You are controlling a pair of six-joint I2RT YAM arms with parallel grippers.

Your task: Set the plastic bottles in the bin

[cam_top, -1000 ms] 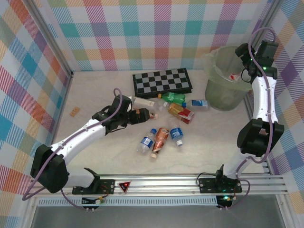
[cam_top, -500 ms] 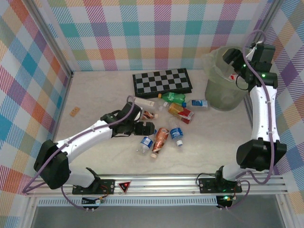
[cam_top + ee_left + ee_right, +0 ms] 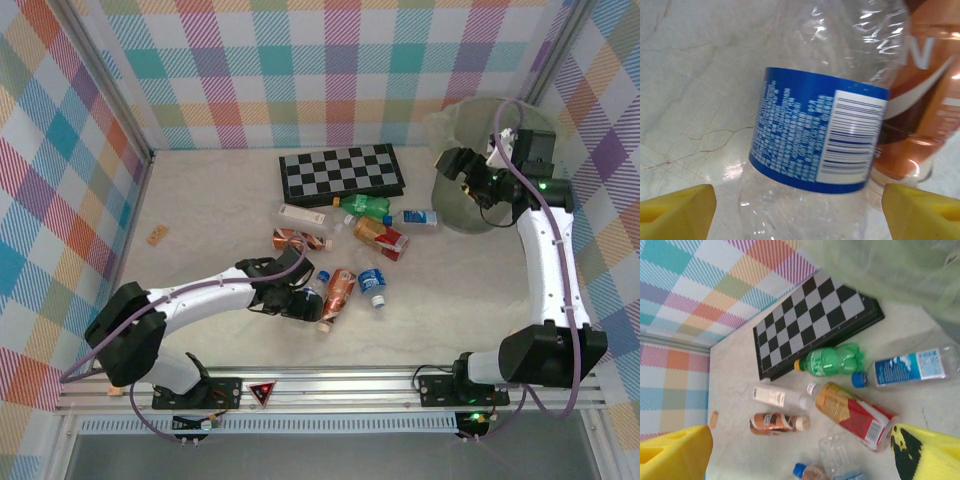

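The left gripper (image 3: 305, 302) sits low over the middle of the desk (image 3: 210, 200), toward its near edge. Its jaws are spread to either side of a clear bottle with a blue label (image 3: 815, 135), which lies on the marble-patterned surface. In the left wrist view one yellow fingertip (image 3: 677, 206) stands clear of the bottle's side, and the other is just beside it. An orange-brown bottle (image 3: 927, 95) lies against the far side of that clear one.

The right gripper (image 3: 452, 165) hangs in the air at the near-left side of the bin (image 3: 470, 215), which stands in the desk's far right corner. Its jaws are spread wide and hold nothing, with its yellow fingers (image 3: 672, 452) framing the wrist view.

Below it, between the bin and the desk's centre, lie several more bottles:
- a green bottle (image 3: 832, 360) just beside the checkerboard (image 3: 810, 325)
- a blue-labelled water bottle (image 3: 907, 367)
- a red-and-yellow labelled bottle (image 3: 852, 412)
- a white-labelled clear bottle (image 3: 777, 397)
- a small brown bottle (image 3: 775, 422)

Another blue-labelled small bottle (image 3: 372, 283) lies to the right of the orange-brown one. A tan wooden block (image 3: 157, 235) lies near the desk's left edge, well apart from the bottles.
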